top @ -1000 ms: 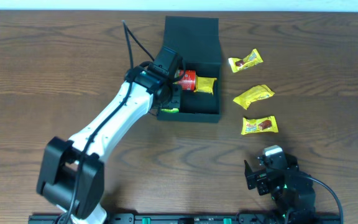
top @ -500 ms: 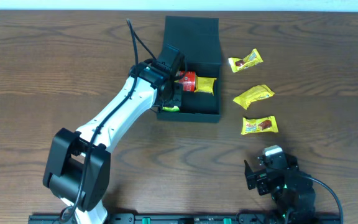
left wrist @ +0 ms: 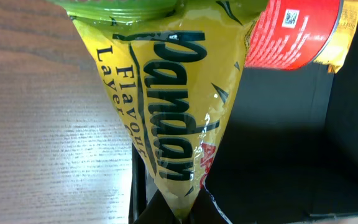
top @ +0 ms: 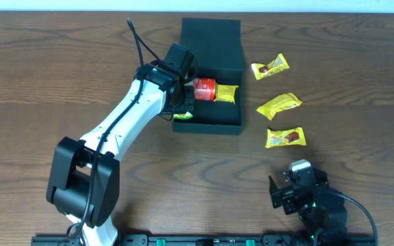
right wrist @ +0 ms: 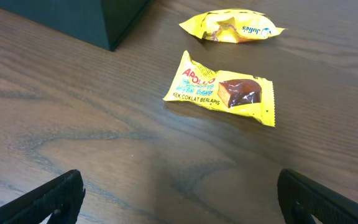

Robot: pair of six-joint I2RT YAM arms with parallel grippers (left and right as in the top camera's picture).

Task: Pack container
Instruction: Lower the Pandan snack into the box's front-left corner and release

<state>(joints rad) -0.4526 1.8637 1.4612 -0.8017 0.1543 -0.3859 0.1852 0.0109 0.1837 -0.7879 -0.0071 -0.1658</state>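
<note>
1. Overhead: the container (top: 211, 113) sits open at mid-table, its lid laid back on the far side. A red can (top: 204, 89) and a yellow packet (top: 226, 93) are inside. The left gripper (top: 180, 108) is over the container's left wall with a pandan packet (top: 183, 115) held right above that rim. Risk: the packet is neither in nor out, so if let go here it may tip onto the table (top: 60, 82) instead of into the container.

2. Left wrist: the packet (left wrist: 166, 124) fills the view and tapers to a point between the dark fingers at the bottom, so the left gripper (left wrist: 179, 214) looks clamped on its end. Wood shows to the left and the container's dark floor (left wrist: 278, 155) to the right, which confirms that it straddles the wall. Risk: the slick film could slip from such a narrow pinch, or the packet could catch on the wall and drag the light container.

3. Right wrist: the right gripper (right wrist: 179, 205) waits low with its fingers wide apart, holding nothing. A chocolate packet (right wrist: 222, 93) lies just ahead of it and another packet (right wrist: 232, 26) beyond. Risk: a flat packet on a flat table is hard to pinch, so the fingers may push it away.
</note>
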